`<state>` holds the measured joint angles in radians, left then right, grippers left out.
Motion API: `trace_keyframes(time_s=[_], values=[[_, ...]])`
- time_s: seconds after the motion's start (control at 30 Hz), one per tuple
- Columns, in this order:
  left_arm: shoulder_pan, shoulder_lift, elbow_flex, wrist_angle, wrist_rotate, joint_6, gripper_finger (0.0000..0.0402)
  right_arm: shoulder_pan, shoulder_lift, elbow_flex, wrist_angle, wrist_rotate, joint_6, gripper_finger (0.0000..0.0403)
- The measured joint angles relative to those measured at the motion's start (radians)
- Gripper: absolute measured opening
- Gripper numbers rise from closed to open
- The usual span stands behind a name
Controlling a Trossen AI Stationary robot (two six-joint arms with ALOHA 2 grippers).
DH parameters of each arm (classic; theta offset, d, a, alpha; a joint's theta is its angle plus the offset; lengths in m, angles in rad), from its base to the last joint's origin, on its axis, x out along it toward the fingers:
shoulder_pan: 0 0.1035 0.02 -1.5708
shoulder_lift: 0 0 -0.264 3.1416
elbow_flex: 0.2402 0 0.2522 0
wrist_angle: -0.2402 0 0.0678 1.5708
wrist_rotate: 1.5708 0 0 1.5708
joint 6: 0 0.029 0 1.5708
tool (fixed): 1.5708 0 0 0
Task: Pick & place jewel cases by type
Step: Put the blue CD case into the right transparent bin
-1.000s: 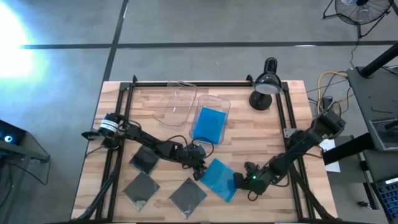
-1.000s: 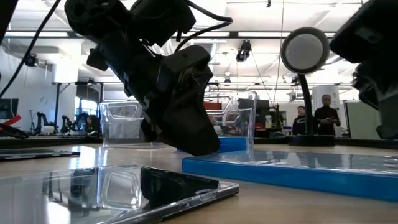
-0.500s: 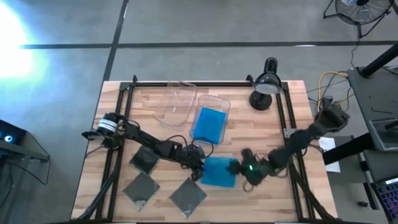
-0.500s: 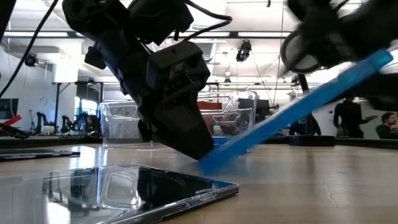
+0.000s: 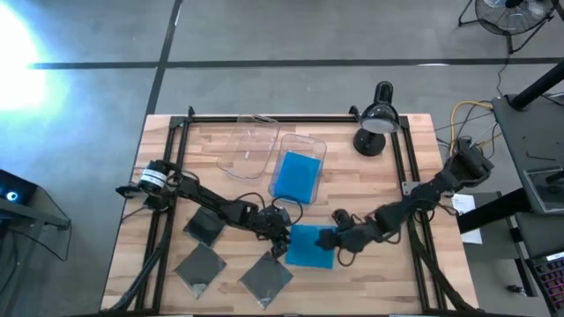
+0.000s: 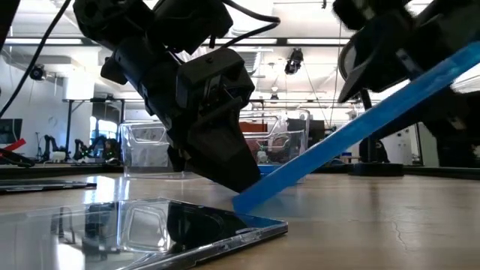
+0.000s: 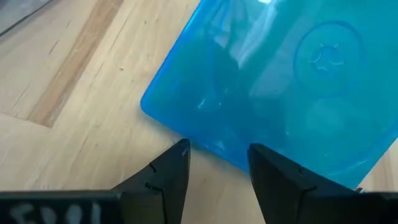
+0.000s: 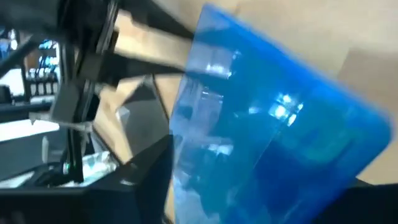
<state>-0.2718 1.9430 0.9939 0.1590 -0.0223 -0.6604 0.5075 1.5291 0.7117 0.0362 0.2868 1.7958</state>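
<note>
A translucent blue jewel case [image 5: 308, 246] stands tilted in the table's near middle. In the low view the blue case [image 6: 352, 127] rests on its left edge [image 6: 244, 200] and rises to the right. My right gripper [image 5: 338, 239] is shut on its right side. My left gripper [image 5: 281, 232] is open at the case's left edge; in the left wrist view the blue case [image 7: 280, 81] lies just beyond the two fingertips. Three dark jewel cases [image 5: 208, 227], [image 5: 199, 266], [image 5: 267, 277] lie flat near the front left. My right gripper pinches the blue case at its right edge [image 5: 330, 241], coming from the table's right. One dark finger [image 8: 149, 180] shows beside the case's face [image 8: 186, 180]. That edge is lifted, and the opposite edge stays on the table. My left gripper: whether its open fingers touch the case's low edge [image 7: 211, 146], I cannot tell.
Two clear bins stand toward the far side: one [image 5: 251, 145] with nothing showing in it, the other's rim [image 5: 310, 141] around a blue case [image 5: 296, 174]. A black desk lamp [image 5: 374, 123] stands at the far right. Black frame rails [image 5: 167, 176] run along the table's sides.
My right gripper has moved toward the table's left and risen, holding the blue case. The case lay flat and cornerwise; it has turned square and tipped, its right edge lifted and its left edge sliding on the table up to my left gripper.
</note>
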Motion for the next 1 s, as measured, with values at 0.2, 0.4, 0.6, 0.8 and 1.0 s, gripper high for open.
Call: trace_keyframes(time_s=[0.2,0.4,0.6,0.8,1.0], values=[[-0.004,-0.021,0.0,-0.025,-0.014,-0.002,0.0147,-0.002,-0.018,-0.002,-0.019,-0.076,-0.03,0.0082],[-0.026,-0.149,-0.007,-0.271,-0.014,-0.003,0.0147,-0.011,-0.085,-0.004,-0.068,-0.109,-0.158,0.003],[-0.087,-0.344,-0.005,-0.553,-0.097,-0.066,0.0147,-0.073,-0.258,0.065,-0.246,-0.114,-0.557,0.0035],[-0.168,-0.493,-0.007,-0.611,-0.272,-0.207,0.0147,-0.227,-0.319,0.335,-0.562,0.021,-1.131,0.0033],[-0.206,-0.549,-0.018,-0.603,-0.515,-0.34,0.0147,-0.475,-0.185,0.608,-0.805,-0.002,-1.534,0.0033]])
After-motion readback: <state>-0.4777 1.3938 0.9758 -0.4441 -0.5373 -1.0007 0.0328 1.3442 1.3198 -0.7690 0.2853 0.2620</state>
